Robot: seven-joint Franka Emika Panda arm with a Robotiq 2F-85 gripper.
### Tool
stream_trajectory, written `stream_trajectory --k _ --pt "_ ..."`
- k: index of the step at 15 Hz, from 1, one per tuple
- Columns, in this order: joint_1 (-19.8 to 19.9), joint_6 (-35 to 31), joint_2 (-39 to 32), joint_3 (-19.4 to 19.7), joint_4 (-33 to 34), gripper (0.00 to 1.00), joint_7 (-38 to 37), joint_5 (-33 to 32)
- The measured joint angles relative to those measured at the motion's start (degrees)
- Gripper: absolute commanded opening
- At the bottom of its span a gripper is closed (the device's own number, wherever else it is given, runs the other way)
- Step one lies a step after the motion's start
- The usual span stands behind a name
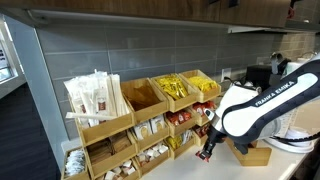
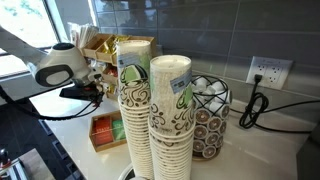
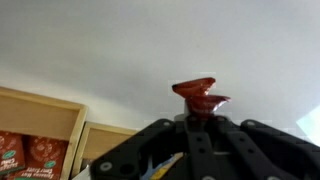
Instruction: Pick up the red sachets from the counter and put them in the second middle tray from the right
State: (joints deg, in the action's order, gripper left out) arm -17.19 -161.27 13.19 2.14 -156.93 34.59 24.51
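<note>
In the wrist view my gripper (image 3: pixel 198 105) is shut on crumpled red sachets (image 3: pixel 200 92) that stick out past the fingertips. In an exterior view the gripper (image 1: pixel 205 150) hangs low beside the right end of the three-tier wooden rack (image 1: pixel 100 128), just above the pale counter (image 1: pixel 300 165). The second middle tray from the right (image 1: pixel 180 121) lies up and to the left of the gripper and holds reddish packets. In an exterior view the gripper (image 2: pixel 93 90) is at the far left, in front of the rack. I see no other red sachets on the counter.
Yellow packets (image 1: pixel 176 89) fill top-tier bins, and stir sticks (image 1: pixel 95 98) stand at the rack's left. A low wooden tray (image 1: pixel 256 155) sits under the arm and shows with packets in an exterior view (image 2: pixel 104 130). Tall paper cup stacks (image 2: pixel 160 110) and a pod holder (image 2: pixel 210 115) stand in the foreground.
</note>
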Motion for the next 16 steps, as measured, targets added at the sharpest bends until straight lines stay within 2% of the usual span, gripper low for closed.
stream_trajectory --k 3,8,14,16 --pt "-1.33 -2.98 2.49 1.09 -0.3 0.04 1.69 4.13" --pt "-4.61 -10.56 7.08 1.33 -0.32 0.05 8.83 15.41" --pt "-13.01 -23.52 9.34 2.42 -0.07 0.03 16.85 30.24" --pt "-16.56 -28.5 9.66 3.76 -0.21 0.03 17.62 32.55"
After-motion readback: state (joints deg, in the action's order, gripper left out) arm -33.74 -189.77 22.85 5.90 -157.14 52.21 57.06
